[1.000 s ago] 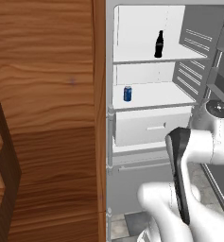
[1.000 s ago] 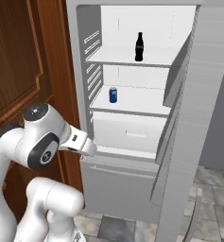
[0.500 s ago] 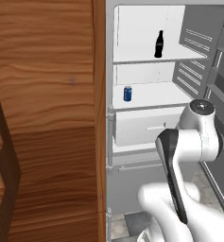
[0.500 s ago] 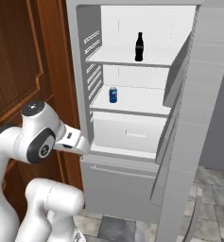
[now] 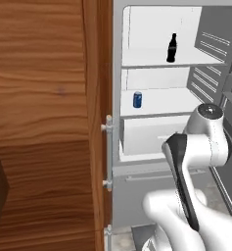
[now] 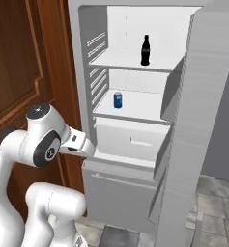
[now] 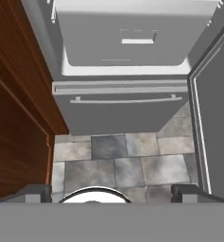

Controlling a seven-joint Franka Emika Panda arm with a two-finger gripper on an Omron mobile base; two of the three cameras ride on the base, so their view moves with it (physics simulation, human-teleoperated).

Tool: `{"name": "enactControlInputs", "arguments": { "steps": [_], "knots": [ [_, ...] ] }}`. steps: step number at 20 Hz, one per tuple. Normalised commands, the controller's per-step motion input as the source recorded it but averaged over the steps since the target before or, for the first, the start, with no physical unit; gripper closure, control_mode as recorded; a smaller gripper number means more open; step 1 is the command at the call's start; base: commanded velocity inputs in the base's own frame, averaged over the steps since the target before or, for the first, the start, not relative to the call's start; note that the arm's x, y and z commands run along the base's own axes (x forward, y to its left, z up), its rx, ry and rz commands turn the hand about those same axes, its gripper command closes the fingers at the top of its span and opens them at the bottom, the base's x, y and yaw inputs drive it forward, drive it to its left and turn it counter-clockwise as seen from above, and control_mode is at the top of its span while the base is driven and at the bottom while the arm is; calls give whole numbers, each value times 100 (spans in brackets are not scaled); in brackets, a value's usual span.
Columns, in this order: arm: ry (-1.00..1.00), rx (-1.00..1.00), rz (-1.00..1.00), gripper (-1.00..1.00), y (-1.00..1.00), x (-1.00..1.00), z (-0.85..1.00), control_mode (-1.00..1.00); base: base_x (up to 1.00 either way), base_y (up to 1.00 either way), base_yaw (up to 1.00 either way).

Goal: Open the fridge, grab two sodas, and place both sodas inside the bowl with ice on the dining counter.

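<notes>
1. Left base view: the fridge (image 5: pixel 156 122) stands open, its white shelved inside facing the camera. The black cola bottle (image 5: pixel 172 48) stands upright on the upper shelf, and the blue can (image 5: pixel 137 99) stands upright on the shelf below, further left. A white drawer (image 5: pixel 154 136) sits under the can's shelf. The brown wooden cabinet (image 5: pixel 44 127) runs along the fridge's left side. The white arm (image 5: pixel 200 147) bends in front of the fridge's lower part; both sodas are above it and well apart from it.

2. Right base view: the fridge door (image 6: pixel 193 120) is swung wide at the right. The bottle (image 6: pixel 145 50) stands on the top shelf and the can (image 6: pixel 118 100) on the middle shelf, both upright. The arm's wrist reaches toward the fridge's lower left edge, below the can and well apart from both sodas.

3. Hand view: the tool (image 7: pixel 111 191) points down at the grey tiled floor (image 7: pixel 127 160), its two dark fingertips (image 7: pixel 34 191) spread wide apart with nothing between them. Beyond the tool lie the fridge's lower grey drawer front (image 7: pixel 123 108) with a long bar handle and, past it, the white drawer (image 7: pixel 132 38). The wooden cabinet (image 7: pixel 14 108) lies to one side of the tool, the open door's edge (image 7: pixel 212 108) to the other.
</notes>
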Motion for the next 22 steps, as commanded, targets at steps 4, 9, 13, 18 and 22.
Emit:
{"name": "enactControlInputs", "arguments": {
  "steps": [4,9,13,18,22],
  "knots": [
    [0,0,0,-100,0,0,0,100,7,-63,18],
    [0,0,0,-100,0,0,0,100,6,-64,13],
    [0,0,0,-100,0,0,0,100,35,-27,7],
    [0,0,0,-100,0,0,0,100,34,-1,2],
    [0,0,0,-100,0,0,0,100,44,0,0]
  ]
}}
